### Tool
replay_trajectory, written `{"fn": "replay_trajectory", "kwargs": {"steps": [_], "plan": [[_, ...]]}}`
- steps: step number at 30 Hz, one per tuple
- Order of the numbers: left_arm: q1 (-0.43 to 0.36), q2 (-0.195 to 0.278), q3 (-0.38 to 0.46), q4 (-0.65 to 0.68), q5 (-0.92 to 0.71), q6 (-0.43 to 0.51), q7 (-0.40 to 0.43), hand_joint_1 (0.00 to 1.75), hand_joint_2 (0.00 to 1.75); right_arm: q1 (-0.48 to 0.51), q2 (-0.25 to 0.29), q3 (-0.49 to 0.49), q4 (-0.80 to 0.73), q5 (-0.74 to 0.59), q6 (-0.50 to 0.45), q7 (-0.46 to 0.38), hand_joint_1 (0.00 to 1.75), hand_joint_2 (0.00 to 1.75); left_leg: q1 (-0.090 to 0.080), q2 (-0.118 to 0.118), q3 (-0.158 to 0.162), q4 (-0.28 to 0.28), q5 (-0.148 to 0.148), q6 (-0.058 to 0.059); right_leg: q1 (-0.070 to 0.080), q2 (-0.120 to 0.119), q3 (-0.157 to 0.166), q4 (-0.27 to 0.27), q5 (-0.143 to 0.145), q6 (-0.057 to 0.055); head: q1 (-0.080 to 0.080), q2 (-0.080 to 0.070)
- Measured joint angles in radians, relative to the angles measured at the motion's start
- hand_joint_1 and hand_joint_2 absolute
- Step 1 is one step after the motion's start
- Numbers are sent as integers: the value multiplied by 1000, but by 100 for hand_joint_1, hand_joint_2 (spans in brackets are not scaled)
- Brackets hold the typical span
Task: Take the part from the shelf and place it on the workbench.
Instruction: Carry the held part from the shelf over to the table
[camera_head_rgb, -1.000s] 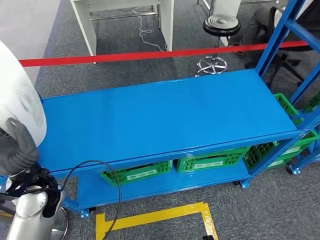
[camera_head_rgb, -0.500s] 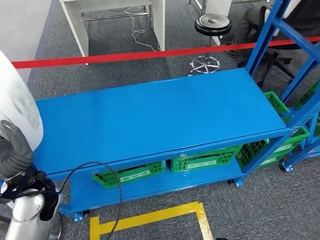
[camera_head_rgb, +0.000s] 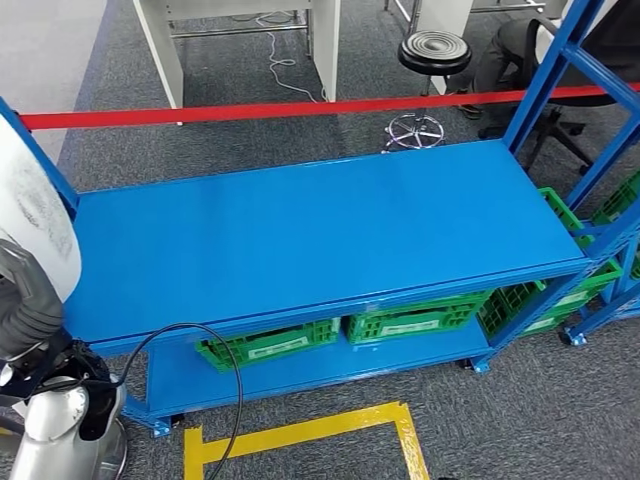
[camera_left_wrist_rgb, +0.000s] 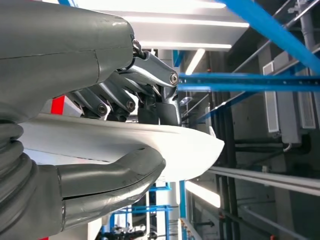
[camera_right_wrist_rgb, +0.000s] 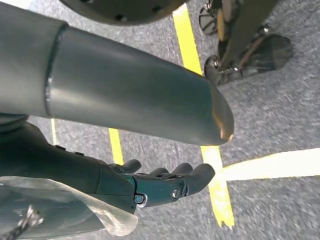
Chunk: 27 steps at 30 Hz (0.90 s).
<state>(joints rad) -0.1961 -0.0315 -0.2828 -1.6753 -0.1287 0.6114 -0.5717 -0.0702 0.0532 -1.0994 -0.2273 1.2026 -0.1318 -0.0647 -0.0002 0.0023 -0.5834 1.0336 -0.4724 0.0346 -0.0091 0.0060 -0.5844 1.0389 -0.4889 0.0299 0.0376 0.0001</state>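
Note:
The part (camera_head_rgb: 32, 212) is a large white curved piece at the far left of the head view, level with the left end of the blue shelf deck (camera_head_rgb: 324, 230). My left hand (camera_head_rgb: 24, 308) grips it from below. In the left wrist view the white part (camera_left_wrist_rgb: 177, 145) lies clamped between the thick thumb and the darker fingers (camera_left_wrist_rgb: 156, 75) of that hand (camera_left_wrist_rgb: 124, 125). My right hand (camera_right_wrist_rgb: 166, 182) hangs over the grey carpet, fingers stretched out and apart, holding nothing.
Green crates (camera_head_rgb: 268, 342) sit on the lower blue shelf. A red barrier tape (camera_head_rgb: 302, 108) runs behind the rack, with a black stool (camera_head_rgb: 433, 52) and white table legs (camera_head_rgb: 160, 50) beyond. Yellow floor lines (camera_head_rgb: 302, 432) lie in front. A person (camera_head_rgb: 521, 45) sits at the back right.
The whole picture has shifted a little as the camera moved. The white part stays in my left hand at the left edge.

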Motion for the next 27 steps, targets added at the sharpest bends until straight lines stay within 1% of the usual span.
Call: {"fn": "replay_trajectory", "kwargs": {"steps": [2,3,4,5,6,8,9,10,11,12,13,14,15,16,18,19,20,21,23,24,25,26,27], "plan": [[-2,0,0,0,1,-6,0,175,175,0,-9,-6,0,-4,23,4,0,0,-2,0,-3,2,2,-9,3,1,10,-17,0,-8,-1,0],[-3,-1,0,-1,2,-9,0,175,175,1,-13,-9,0,-6,36,8,0,0,-1,0,-4,2,2,-13,1,1,10,-20,2,-13,0,0],[-5,-1,-1,-1,2,-11,0,175,175,2,-17,-11,-1,-6,49,11,0,0,-1,-1,-6,9,-6,-17,-1,0,11,-23,5,-18,-2,0],[-8,-1,-1,-1,3,-12,0,175,175,2,-21,-12,-1,-6,58,12,0,0,0,-1,-15,32,-24,-23,-4,-1,12,-26,8,-23,-4,0],[-10,-1,-1,-1,3,-12,0,175,175,2,-23,-13,-1,-6,64,13,0,0,2,-2,-32,74,-52,-28,-7,-2,13,-28,10,-27,-6,0],[-11,-1,-1,-1,3,-12,0,175,175,2,-27,-14,-2,-6,70,14,0,0,8,-1,-82,199,-115,-38,-7,-2,12,-28,10,-29,-10,0],[-10,-1,-1,-1,3,-12,0,175,175,2,-27,-14,-2,-6,73,16,0,0,10,-1,-101,249,-133,-42,-7,-2,12,-27,11,-30,-10,0],[-9,-1,-1,-1,3,-12,0,175,175,2,-27,-14,-2,-6,74,18,0,0,12,-1,-107,268,-132,-44,-8,-2,11,-27,11,-29,-10,0],[-9,-1,-1,-1,3,-12,0,175,175,3,-28,-15,-2,-6,75,20,0,0,14,-1,-95,248,-111,-45,-9,-2,12,-26,11,-29,-10,0],[-9,-1,-1,-1,3,-12,0,175,175,3,-28,-15,-2,-6,76,22,0,0,16,-1,-68,194,-77,-45,-10,-1,13,-26,11,-28,-10,0],[-10,-1,-1,-1,3,-11,0,175,175,3,-28,-15,-2,-6,77,23,0,0,18,-1,-36,127,-46,-45,-11,-1,13,-25,11,-25,-10,0],[-11,-1,-1,-1,3,-11,0,175,175,2,-29,-15,-2,-6,77,24,0,0,18,-2,-8,66,-23,-45,-10,0,12,-23,12,-21,-10,0],[-12,-2,-1,-1,3,-11,0,175,175,2,-29,-16,-2,-5,77,25,0,0,16,-3,8,27,-12,-42,-9,0,8,-21,13,-14,-10,0],[-13,-2,-1,-1,3,-11,0,175,175,2,-30,-16,-2,-5,78,25,0,0,14,-4,12,10,-12,-38,-8,1,4,-20,16,-8,-9,0],[-13,-3,-2,-1,3,-9,0,175,175,2,-31,-19,-2,-3,79,26,0,0,12,-5,8,5,-9,-26,-9,0,-1,-22,21,5,-8,0],[-14,-3,-2,-1,2,-8,0,175,175,3,-32,-20,-2,-2,80,27,0,0,12,-4,7,3,-5,-18,-10,0,-5,-18,15,9,-8,0],[-15,-4,-2,-1,1,-6,-1,175,175,3,-32,-21,-2,1,80,27,0,0,13,-2,5,0,-1,-9,-11,0,-14,-1,-2,12,-7,0],[-16,-5,-2,-1,0,-4,-1,175,175,2,-32,-21,-2,3,81,28,0,0,14,-1,3,-3,4,-2,-11,-1,-29,33,-30,14,-5,0],[-17,-7,-4,-1,-4,1,-3,175,175,2,-31,-21,-2,7,84,29,0,0,10,1,-8,-3,11,9,-11,-1,-78,158,-105,15,-2,0],[-17,-7,-5,-1,-5,4,-3,175,175,2,-31,-21,-2,9,86,29,0,0,7,1,-13,-3,15,12,-11,-1,-99,216,-131,16,-1,0],[-16,-8,-6,-1,-8,7,-3,175,175,3,-30,-21,-1,10,87,29,0,0,3,2,-19,-3,19,14,-11,-1,-108,250,-140,15,-1,0],[-16,-8,-6,0,-11,10,-4,175,175,3,-30,-21,-1,11,87,28,0,0,0,2,-24,-2,23,15,-10,-1,-94,239,-127,12,-1,0],[-16,-8,-7,0,-16,13,-5,175,175,3,-30,-21,-1,11,87,26,0,0,-3,1,-27,-2,27,15,-9,-1,-62,192,-100,8,-1,0]]}}
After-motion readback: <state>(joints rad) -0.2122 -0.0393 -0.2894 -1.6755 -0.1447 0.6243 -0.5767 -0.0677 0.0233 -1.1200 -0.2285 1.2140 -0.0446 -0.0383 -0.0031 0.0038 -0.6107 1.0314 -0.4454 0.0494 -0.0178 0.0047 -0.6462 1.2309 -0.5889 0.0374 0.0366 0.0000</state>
